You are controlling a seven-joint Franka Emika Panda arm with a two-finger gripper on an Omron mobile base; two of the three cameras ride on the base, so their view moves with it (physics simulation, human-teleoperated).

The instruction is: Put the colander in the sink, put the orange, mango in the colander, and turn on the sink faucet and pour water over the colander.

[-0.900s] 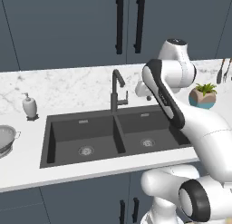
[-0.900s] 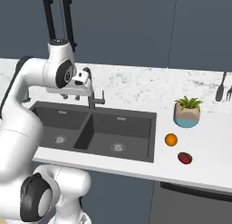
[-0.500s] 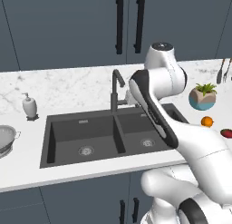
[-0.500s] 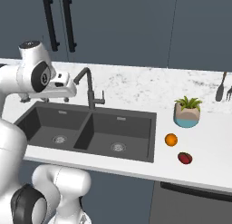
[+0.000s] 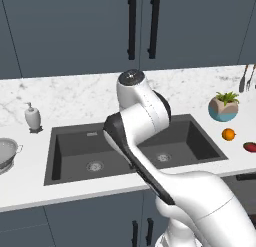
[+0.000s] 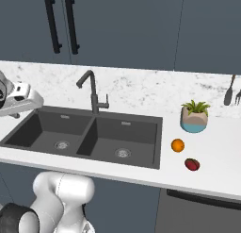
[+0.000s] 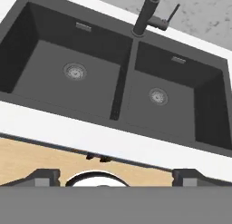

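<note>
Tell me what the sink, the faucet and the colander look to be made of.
Sink: matte dark grey, likely composite or coated metal; no shine.
Faucet: dark grey metal by its look, dull finish.
Colander: silver-grey metal, pale inside, slight sheen.

Rendered home kitchen: white counter (image 6: 141, 93) carrying a dark double-basin sink (image 6: 84, 135) with gooseneck faucet (image 6: 92, 91); dark handled cabinets (image 5: 142, 26) hanging above; soap dispenser (image 5: 33, 116) and potted plant (image 6: 194, 116) sitting out.
</note>
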